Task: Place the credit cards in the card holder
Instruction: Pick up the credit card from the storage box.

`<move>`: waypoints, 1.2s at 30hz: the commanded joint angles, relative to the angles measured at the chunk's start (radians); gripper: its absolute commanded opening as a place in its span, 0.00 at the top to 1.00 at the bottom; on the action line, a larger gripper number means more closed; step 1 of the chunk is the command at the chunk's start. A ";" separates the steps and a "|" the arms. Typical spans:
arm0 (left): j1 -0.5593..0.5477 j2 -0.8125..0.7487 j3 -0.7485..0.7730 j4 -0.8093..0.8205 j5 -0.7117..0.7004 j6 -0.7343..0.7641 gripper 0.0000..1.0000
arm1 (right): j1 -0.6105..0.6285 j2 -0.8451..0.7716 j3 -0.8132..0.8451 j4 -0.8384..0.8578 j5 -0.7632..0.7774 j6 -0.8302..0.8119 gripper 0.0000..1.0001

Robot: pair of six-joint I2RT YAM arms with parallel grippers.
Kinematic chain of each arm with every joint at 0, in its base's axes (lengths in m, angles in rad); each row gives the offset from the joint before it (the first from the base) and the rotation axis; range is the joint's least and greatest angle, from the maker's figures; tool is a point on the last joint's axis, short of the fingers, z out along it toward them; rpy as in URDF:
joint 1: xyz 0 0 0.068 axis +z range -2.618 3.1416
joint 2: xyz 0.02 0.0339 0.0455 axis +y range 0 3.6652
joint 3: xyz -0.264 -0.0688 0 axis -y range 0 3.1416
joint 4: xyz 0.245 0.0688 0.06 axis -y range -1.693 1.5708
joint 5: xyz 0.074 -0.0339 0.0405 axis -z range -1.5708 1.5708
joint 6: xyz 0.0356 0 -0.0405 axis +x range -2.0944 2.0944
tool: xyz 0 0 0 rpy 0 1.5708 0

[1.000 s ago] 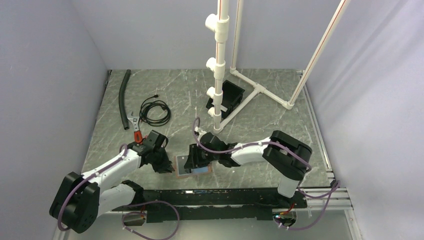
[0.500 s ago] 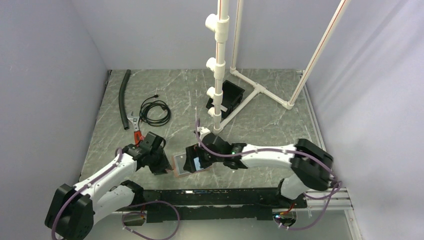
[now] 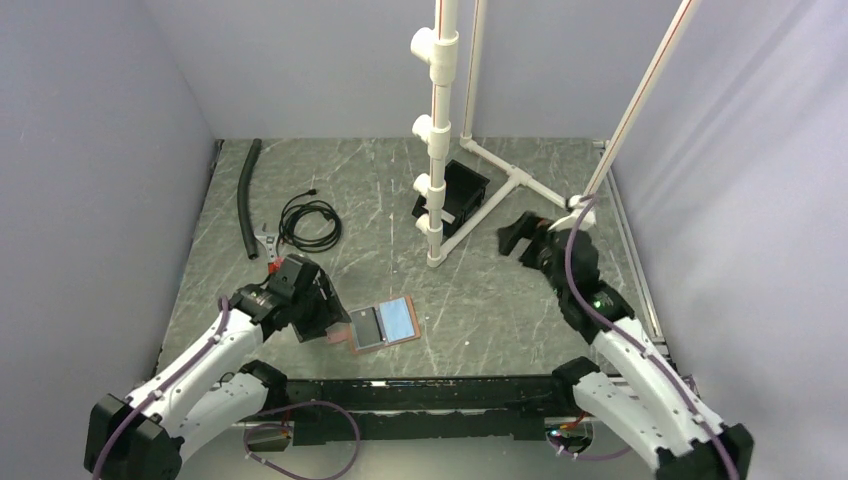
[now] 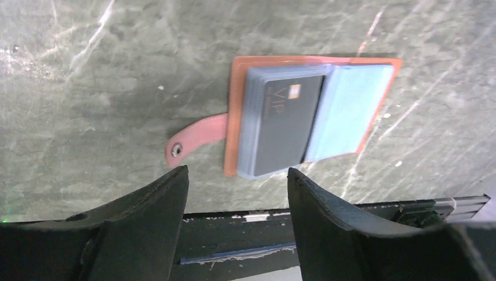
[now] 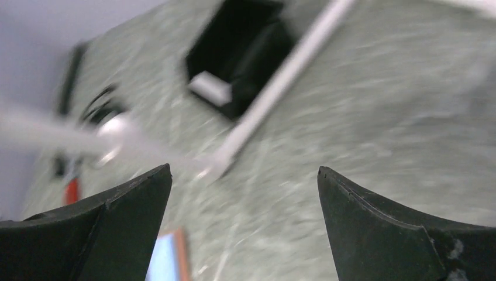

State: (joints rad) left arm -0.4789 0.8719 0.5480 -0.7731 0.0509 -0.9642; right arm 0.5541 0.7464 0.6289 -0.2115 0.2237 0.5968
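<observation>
The card holder [image 3: 349,330] lies open and flat near the table's front edge, its snap tab [image 4: 175,149] pointing left. A dark credit card [image 4: 286,120] marked VIP sits on its left panel, on top of a grey stack. A light blue credit card [image 4: 351,108] lies on its right panel. My left gripper [image 3: 328,328] hovers just left of the holder, open and empty; in the left wrist view its fingertips frame the holder's near left corner. My right gripper [image 3: 512,237] hangs open and empty far off at the back right, in a blurred wrist view [image 5: 244,170].
A black open box [image 3: 462,190] stands by the white PVC pipe frame [image 3: 437,130]. A coiled black cable [image 3: 310,222], a black hose [image 3: 245,195] and a red-handled adjustable wrench lie at the back left. A black rail [image 3: 430,395] runs along the near edge.
My right arm has let go at the card holder, opened, and swung back to the far right. My left gripper has opened and drawn slightly left of the holder.
</observation>
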 commanded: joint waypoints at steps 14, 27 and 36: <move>0.008 -0.002 0.118 -0.030 0.085 0.085 0.24 | -0.434 0.906 0.682 -0.063 -0.810 -0.422 0.07; 0.008 0.085 0.154 -0.004 0.113 0.098 0.23 | -0.352 1.311 1.172 -0.329 -0.929 -0.618 0.19; 0.008 0.111 0.144 0.022 0.138 0.089 0.24 | -0.270 1.505 1.432 -0.580 -0.842 -0.683 0.21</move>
State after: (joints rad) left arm -0.4747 0.9817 0.6624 -0.7792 0.1654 -0.8776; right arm 0.2649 2.2147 1.9678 -0.6476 -0.6537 -0.0277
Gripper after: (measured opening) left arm 0.763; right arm 0.801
